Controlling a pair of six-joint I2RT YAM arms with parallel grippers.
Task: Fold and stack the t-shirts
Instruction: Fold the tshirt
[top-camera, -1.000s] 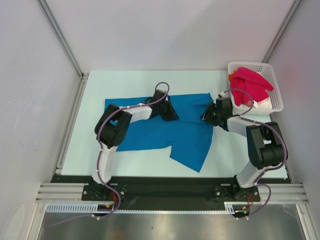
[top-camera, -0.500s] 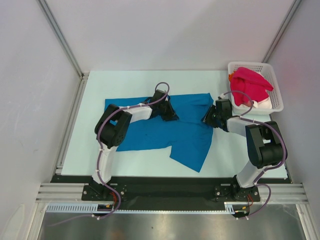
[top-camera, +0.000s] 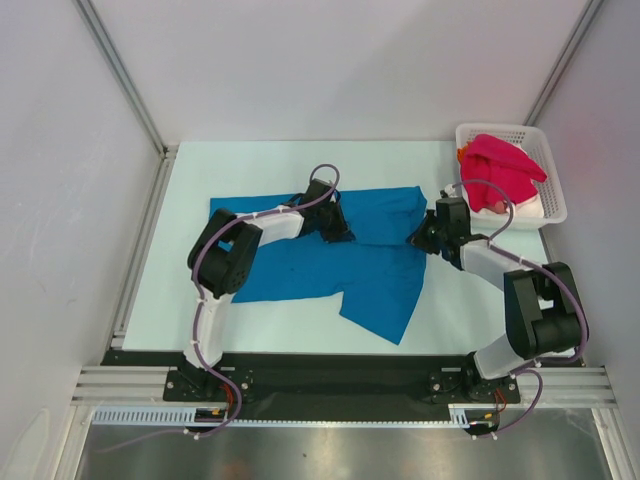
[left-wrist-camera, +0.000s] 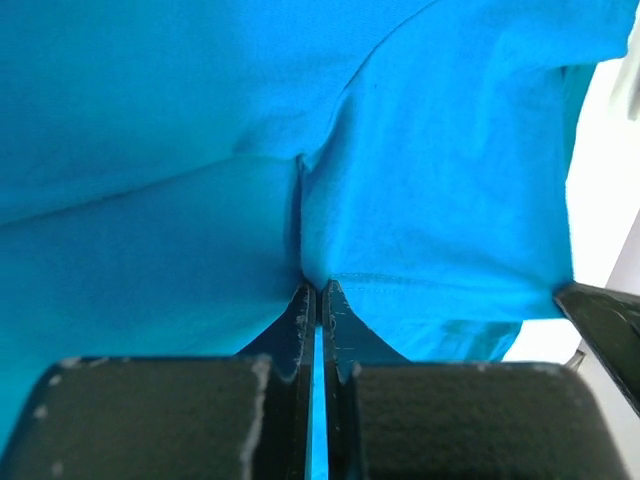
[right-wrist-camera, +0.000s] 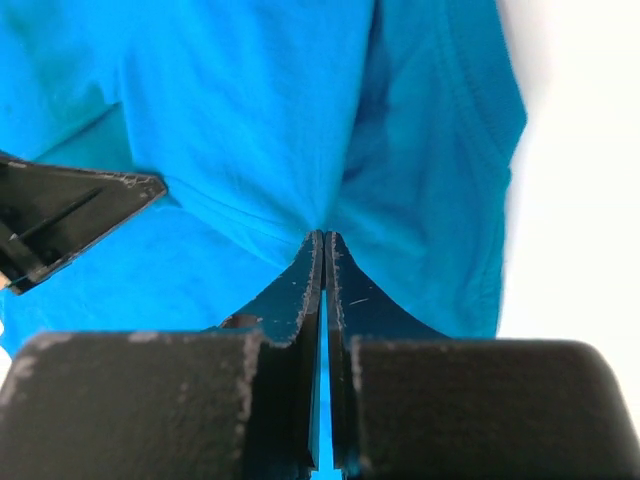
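A bright blue t-shirt (top-camera: 372, 272) lies spread on the table, its top hem toward the far side. My left gripper (top-camera: 341, 226) is shut, pinching a fold of the blue cloth (left-wrist-camera: 420, 200) well in from the far edge. My right gripper (top-camera: 415, 237) is shut on the cloth (right-wrist-camera: 260, 110) near the shirt's right edge. In both wrist views the cloth puckers at the closed fingertips, the left gripper (left-wrist-camera: 316, 290) and the right gripper (right-wrist-camera: 323, 240). A crimson-pink t-shirt (top-camera: 500, 170) is heaped in the basket, with orange (top-camera: 463, 153) and white (top-camera: 528, 207) cloth showing under it.
The white lattice basket (top-camera: 548, 150) stands at the table's far right corner, close behind my right arm. Metal frame rails run along the left edge (top-camera: 140, 250) and the near edge. Bare table (top-camera: 180, 290) shows left of the shirt and at the front right.
Both grippers have closed onto the blue t-shirt well in from its far edge. My right gripper has shifted slightly toward the far side, and its elbow has swung right.
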